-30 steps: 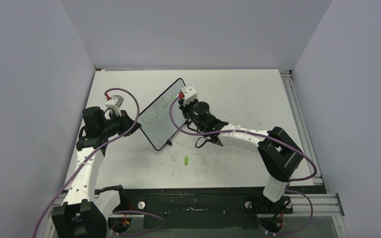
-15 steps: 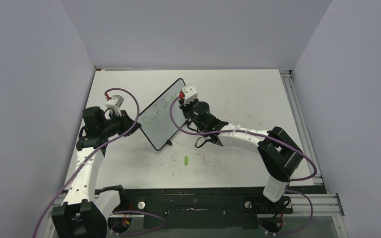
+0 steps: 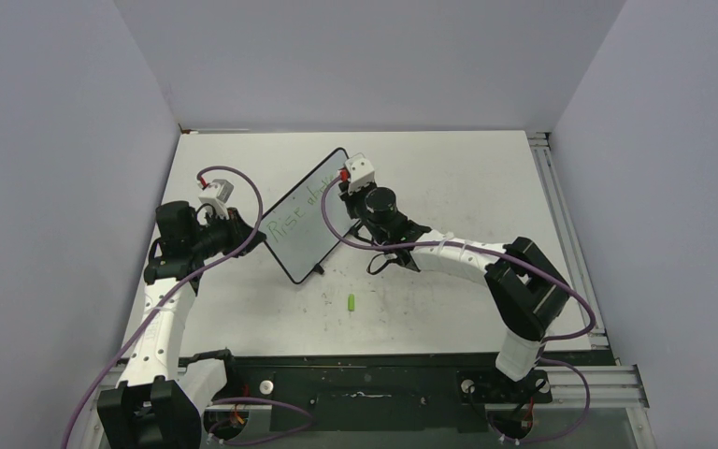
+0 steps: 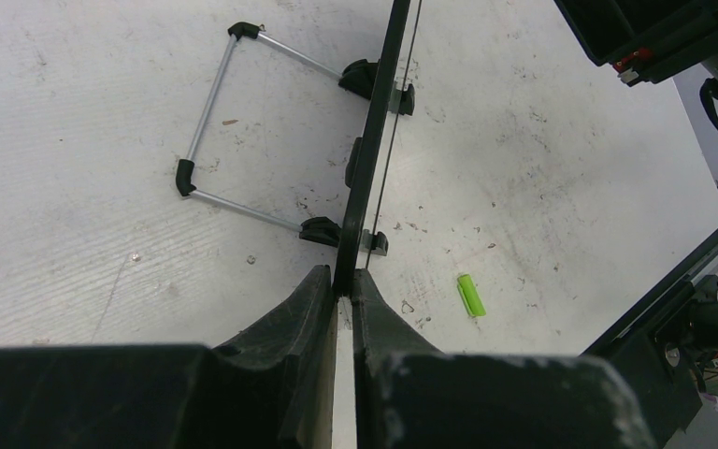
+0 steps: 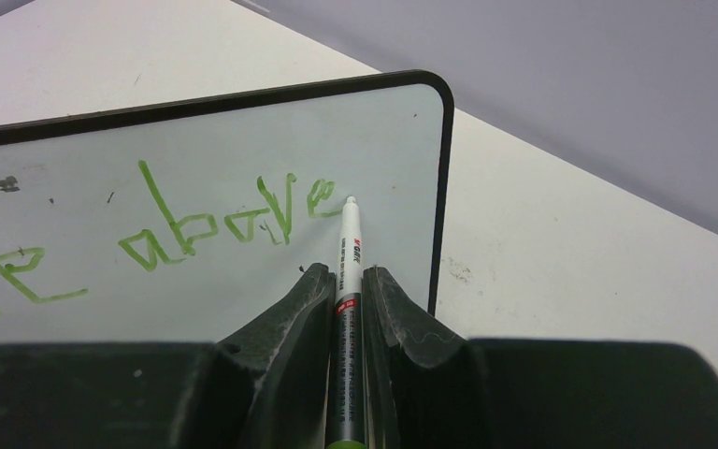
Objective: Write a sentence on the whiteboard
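Our left jaws clamp the edge of one whiteboard (image 5: pixel 243 131); our right jaws grip one marker (image 5: pixel 348 271), tip just beyond the one green sentence (image 5: pixel 210 229).

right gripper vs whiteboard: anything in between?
A white marker, clamped in the right gripper, spans the stretch; its tip reaches the whiteboard just past the green lettering. Right wrist view shows it.

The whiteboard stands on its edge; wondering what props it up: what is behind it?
A wire stand lies on the table behind the whiteboard, joined at black feet. The left gripper covers the board's near edge.
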{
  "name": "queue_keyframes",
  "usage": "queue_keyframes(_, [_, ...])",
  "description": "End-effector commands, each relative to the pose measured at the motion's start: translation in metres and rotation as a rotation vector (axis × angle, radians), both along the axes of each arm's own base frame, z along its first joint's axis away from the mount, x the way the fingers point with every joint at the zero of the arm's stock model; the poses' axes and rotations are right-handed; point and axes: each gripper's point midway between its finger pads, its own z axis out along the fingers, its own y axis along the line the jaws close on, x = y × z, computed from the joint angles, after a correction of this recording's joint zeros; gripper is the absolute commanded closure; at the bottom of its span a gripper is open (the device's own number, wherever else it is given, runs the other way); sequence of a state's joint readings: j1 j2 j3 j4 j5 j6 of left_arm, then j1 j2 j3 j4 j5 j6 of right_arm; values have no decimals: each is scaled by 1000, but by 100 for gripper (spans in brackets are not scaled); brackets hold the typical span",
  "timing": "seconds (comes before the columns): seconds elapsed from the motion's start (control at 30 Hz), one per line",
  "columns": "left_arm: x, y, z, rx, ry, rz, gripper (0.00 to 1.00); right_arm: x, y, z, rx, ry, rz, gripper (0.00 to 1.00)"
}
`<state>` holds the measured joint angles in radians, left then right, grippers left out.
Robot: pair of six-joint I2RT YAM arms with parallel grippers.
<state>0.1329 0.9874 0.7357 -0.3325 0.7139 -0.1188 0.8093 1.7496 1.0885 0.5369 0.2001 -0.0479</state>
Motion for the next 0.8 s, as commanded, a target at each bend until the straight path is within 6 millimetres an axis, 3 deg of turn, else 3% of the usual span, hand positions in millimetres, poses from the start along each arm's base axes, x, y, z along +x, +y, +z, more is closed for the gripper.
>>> queue_keyframes(0.0, [7,-1,30,2,-101,-12,100,14,4,27,65,-59,-17,95])
queue_keyframes(0.33, [7,0,30,3,-100,-9,100,11,0,27,67,-55,-22,95])
queue_keyframes(0.77, [8,2,30,11,-99,7,100,-16,-22,58,108,-68,-11,95])
